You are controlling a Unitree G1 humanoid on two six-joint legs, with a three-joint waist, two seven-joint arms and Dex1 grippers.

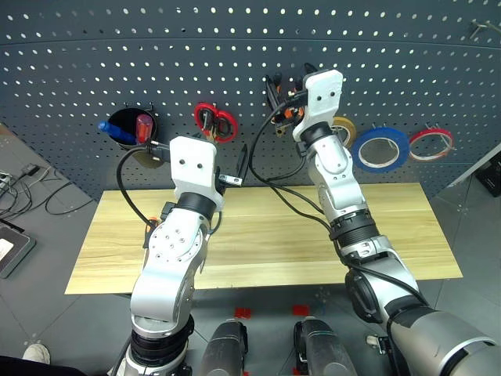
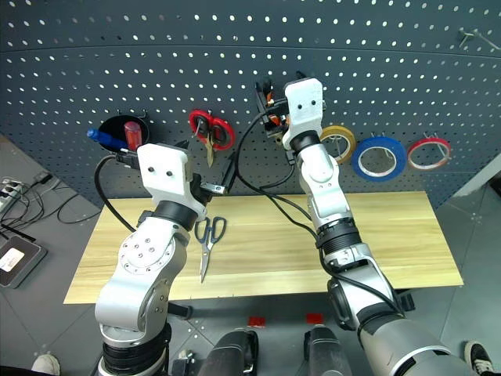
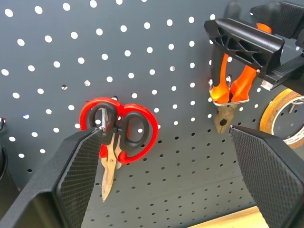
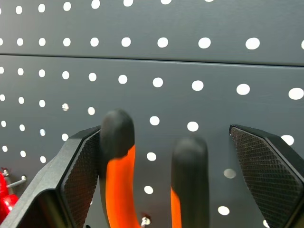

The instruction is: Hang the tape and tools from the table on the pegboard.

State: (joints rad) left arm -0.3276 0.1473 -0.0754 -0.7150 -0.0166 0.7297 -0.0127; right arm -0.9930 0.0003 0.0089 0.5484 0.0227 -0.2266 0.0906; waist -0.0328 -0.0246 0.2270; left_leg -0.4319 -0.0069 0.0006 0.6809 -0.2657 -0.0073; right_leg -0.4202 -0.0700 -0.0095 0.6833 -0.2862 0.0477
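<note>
As pliers [image 3: 227, 92] are hung on pegboard [image 1: 235, 47] hook | R gripper [image 4: 156, 175] spread, nothing gripped | next: scissors [image 2: 208, 239] to be fetched off table [image 2: 376, 235], L gripper [image 3: 166, 175] agape.

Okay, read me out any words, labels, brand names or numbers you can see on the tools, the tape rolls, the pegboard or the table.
None: no readable text stands on the pegboard, the blue tape, the pliers, the red-handled scissors or the table.

matt pegboard [image 1: 235, 63] – pale wood-plank table [image 1: 274, 235].
</note>
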